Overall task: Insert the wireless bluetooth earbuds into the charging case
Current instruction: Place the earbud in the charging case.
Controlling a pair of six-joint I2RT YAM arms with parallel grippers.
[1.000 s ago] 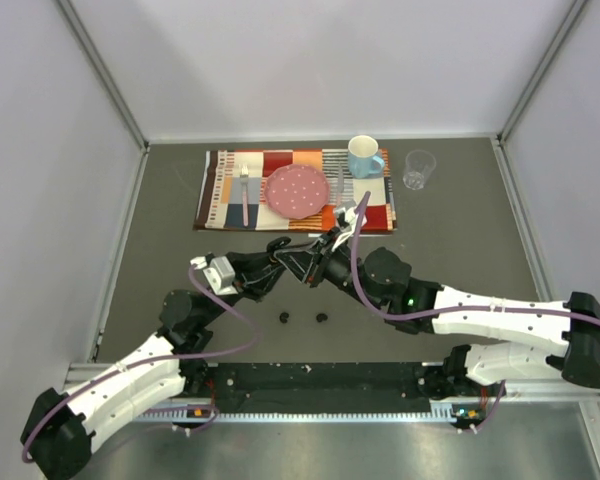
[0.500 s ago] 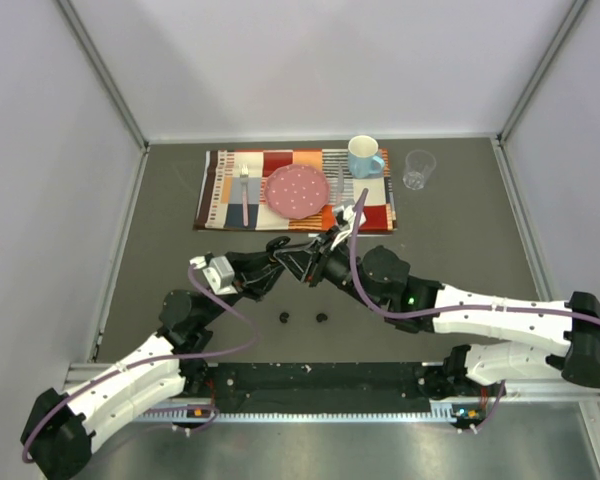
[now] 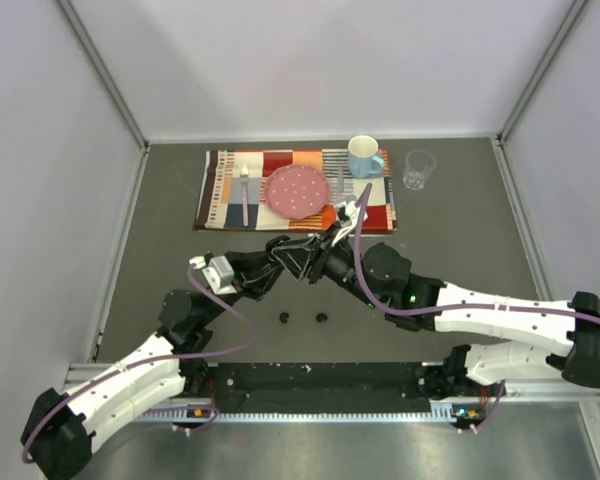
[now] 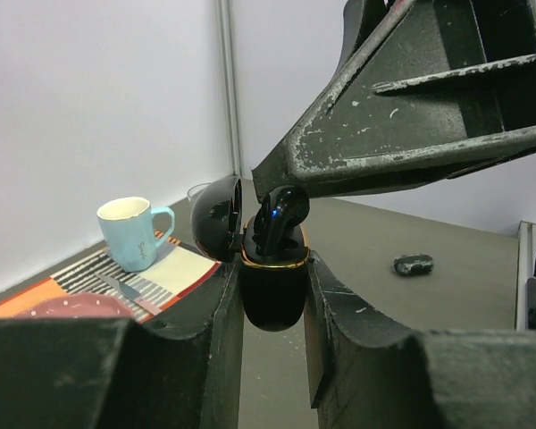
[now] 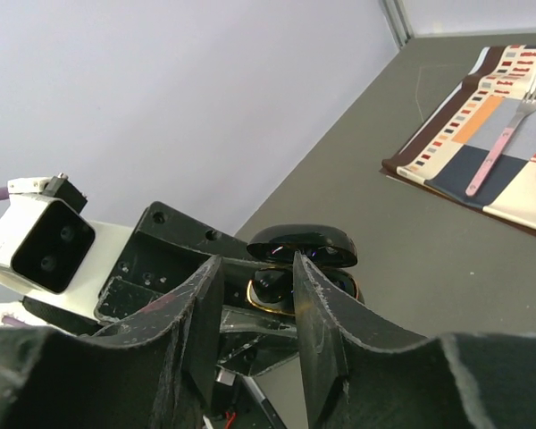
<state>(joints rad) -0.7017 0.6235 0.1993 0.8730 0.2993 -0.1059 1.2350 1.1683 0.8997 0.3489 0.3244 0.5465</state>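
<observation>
Black charging case [image 4: 272, 308]: your left gripper [image 4: 273, 281] holds it up above the bench [image 3: 460, 230], with its lid [image 4: 216, 219] flipped open.
Left gripper: squeezed tight on both sides of the case.
Earbud [image 4: 280, 219]: it stands in the case with its top poking out and a small blue light on it.
Right gripper [image 5: 257, 268]: its fingers are partly apart, right over the open case. One fingertip is at the top of that earbud; you cannot tell if it touches.
Loose ones: a second earbud [image 3: 284, 318] and a third earbud [image 3: 322, 318] lie near each other on the bench, closer to the arm bases.
Back of bench: a patterned mat [image 3: 220, 190] carries a pink plate [image 3: 298, 190], a fork [image 3: 244, 195] and a blue mug [image 3: 363, 155]. A clear glass [image 3: 418, 168] stands just beside it.
</observation>
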